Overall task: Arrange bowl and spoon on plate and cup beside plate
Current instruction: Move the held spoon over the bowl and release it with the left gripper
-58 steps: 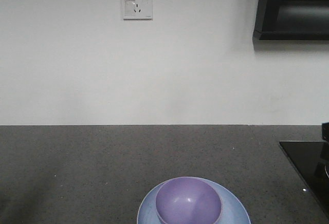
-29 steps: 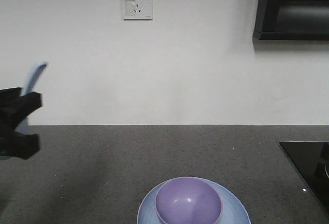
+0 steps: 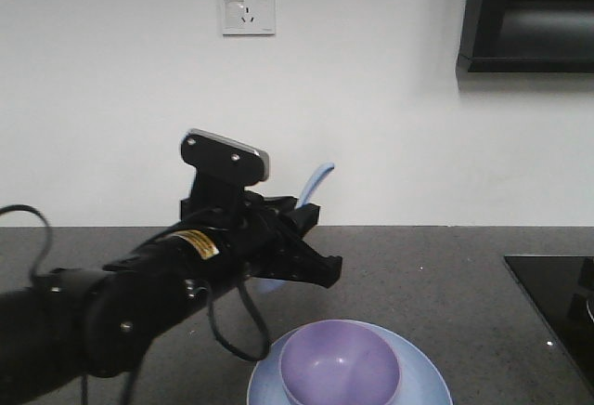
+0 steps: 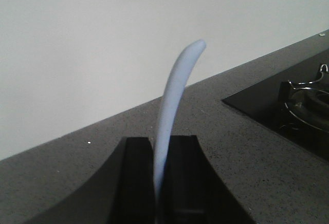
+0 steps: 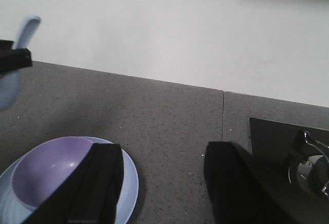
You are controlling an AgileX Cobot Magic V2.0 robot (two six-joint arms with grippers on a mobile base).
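Left claw is clamped narrowly on a short pale-blue plastic spoon, its black fingers pressing the thick handle from both sides. The curved handle end rises up out of the grip. A pale-blue patch below the fingers is probably the scoop, though the arm hides most of it. In the left wrist view the spoon stands upright between the two pads, arching to the right.

Claw and spoon hang in the air above the dark grey speckled countertop, slightly left of and above the small round lavender-purple plastic bowl. That bowl sits upright inside the round pale-blue shallow plate, at the near edge of the counter.

Right claw is spread wide with nothing between its fingers, held above the counter just right of the plate. A black glass hob lies at the far right. A white wall socket is on the wall behind.
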